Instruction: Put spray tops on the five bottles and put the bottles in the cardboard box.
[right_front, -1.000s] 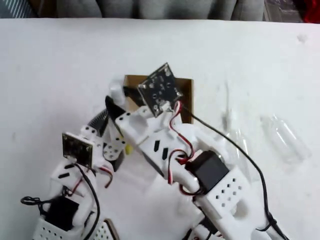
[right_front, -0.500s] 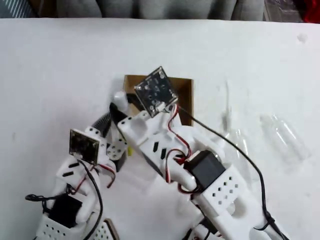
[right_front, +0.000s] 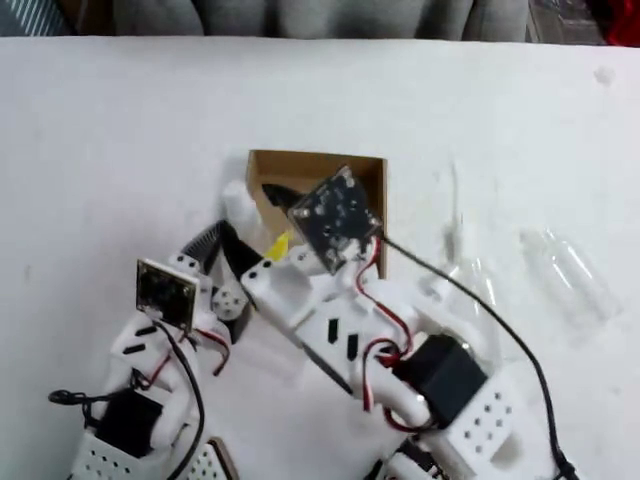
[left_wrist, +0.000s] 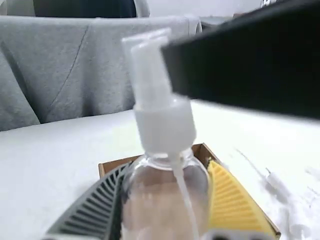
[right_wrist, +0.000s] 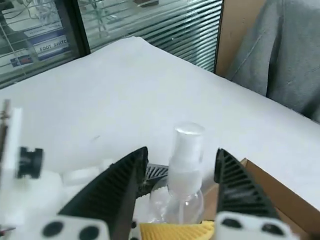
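A clear bottle (left_wrist: 162, 200) with a white spray top (left_wrist: 155, 85) stands upright in my left gripper (left_wrist: 165, 210), which is shut on its body between a grey ribbed finger and a yellow one. In the high view this bottle (right_front: 237, 203) sits at the left edge of the cardboard box (right_front: 320, 165). My right gripper (right_wrist: 181, 152) is open, its two black fingers spread on either side of the spray top (right_wrist: 186, 150) without touching it. From above, the right gripper (right_front: 265, 198) hangs over the box's left part.
Loose clear bottles (right_front: 575, 275) and spray tops with tubes (right_front: 455, 225) lie on the white table to the right of the box. Both arms crowd the near middle. A grey cloth hangs behind the far table edge.
The right arm's wrist has turned and drawn back toward the near right. The left arm with the bottle has shifted slightly right, toward the box.
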